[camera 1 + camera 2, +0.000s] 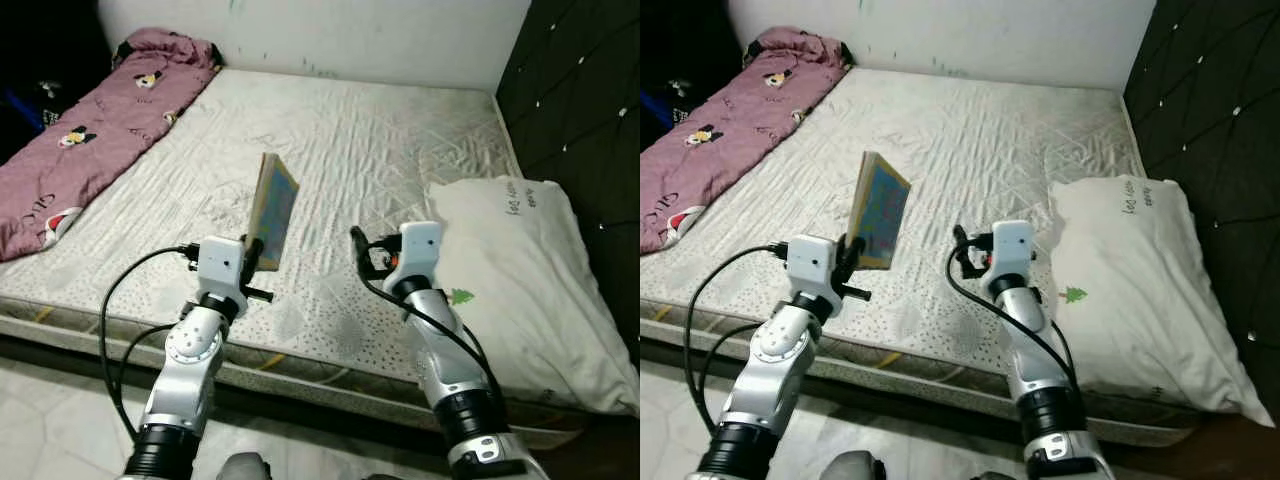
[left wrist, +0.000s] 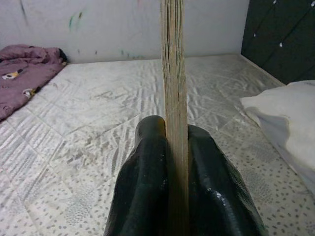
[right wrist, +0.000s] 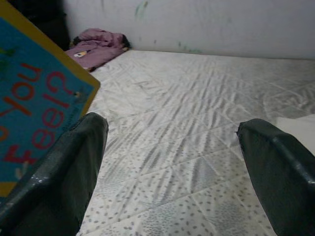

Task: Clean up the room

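Pink blanket (image 1: pixel 90 135) lay along mattress (image 1: pixel 370 150) left edge. Left gripper (image 2: pixel 176 162) clamped upright blue book (image 1: pixel 272 208) above mattress front. Right gripper (image 3: pixel 172 162) hovered beside it, fingers wide apart, empty. White pillow (image 1: pixel 530 270) far right.

I stand at the foot of a bed (image 1: pixel 330 150) in a home bedroom: a bare quilted mattress (image 1: pixel 380 130), a white pillow (image 1: pixel 530 270) on it beside a dark padded headboard (image 1: pixel 580 100), a pink quilt (image 1: pixel 90 140) bunched along the left edge, a scuffed white wall (image 1: pixel 350 35) behind.
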You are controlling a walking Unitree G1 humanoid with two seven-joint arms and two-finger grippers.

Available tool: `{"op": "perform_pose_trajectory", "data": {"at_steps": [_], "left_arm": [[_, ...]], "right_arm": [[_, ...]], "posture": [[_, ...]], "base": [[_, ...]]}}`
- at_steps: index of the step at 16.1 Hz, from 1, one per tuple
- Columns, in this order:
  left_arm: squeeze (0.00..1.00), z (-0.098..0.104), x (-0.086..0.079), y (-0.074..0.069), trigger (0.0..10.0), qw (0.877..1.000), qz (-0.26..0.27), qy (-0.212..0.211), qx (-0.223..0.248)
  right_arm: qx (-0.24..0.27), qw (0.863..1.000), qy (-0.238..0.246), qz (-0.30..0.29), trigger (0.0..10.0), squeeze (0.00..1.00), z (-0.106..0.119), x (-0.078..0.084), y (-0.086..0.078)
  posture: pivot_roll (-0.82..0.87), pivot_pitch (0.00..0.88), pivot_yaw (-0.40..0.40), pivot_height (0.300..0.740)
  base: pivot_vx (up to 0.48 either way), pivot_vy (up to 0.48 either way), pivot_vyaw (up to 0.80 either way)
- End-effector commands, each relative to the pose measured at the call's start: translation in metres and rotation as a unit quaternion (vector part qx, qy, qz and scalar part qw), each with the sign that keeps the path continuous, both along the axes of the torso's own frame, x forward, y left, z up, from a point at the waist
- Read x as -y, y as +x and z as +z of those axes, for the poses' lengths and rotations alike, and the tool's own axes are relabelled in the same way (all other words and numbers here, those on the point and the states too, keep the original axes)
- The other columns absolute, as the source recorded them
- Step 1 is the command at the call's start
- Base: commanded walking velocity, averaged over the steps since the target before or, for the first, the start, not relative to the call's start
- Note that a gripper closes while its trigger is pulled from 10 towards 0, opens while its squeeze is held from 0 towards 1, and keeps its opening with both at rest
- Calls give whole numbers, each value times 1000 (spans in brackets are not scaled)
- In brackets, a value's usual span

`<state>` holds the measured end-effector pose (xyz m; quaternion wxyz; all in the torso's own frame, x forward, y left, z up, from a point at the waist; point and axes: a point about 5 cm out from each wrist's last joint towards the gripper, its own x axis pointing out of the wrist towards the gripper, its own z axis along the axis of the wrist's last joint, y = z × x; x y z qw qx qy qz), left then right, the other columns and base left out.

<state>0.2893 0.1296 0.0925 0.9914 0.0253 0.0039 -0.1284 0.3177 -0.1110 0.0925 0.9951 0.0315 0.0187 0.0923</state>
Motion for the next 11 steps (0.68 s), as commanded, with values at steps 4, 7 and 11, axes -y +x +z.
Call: {"op": "perform_pose_trajectory", "data": {"at_steps": [4, 7, 11], "left_arm": [[0, 9, -2, 4, 10000, 1000, 1, -5, 22], [0, 10, -2, 4, 10000, 1000, 1, -6, 23], [0, 10, -2, 4, 10000, 1000, -2, -7, 25]], "right_arm": [[4, 1000, 1, 1, 10000, 0, 3, -1, 3], [3, 1000, 0, 1, 10000, 0, 3, -1, 4], [4, 1000, 0, 1, 10000, 0, 3, -2, 4]], "posture": [[91, 0, 1, 740], [92, 0, 0, 740], [93, 0, 1, 740]], "base": [[0, 0, 0], [0, 0, -400], [147, 0, -142]]}}
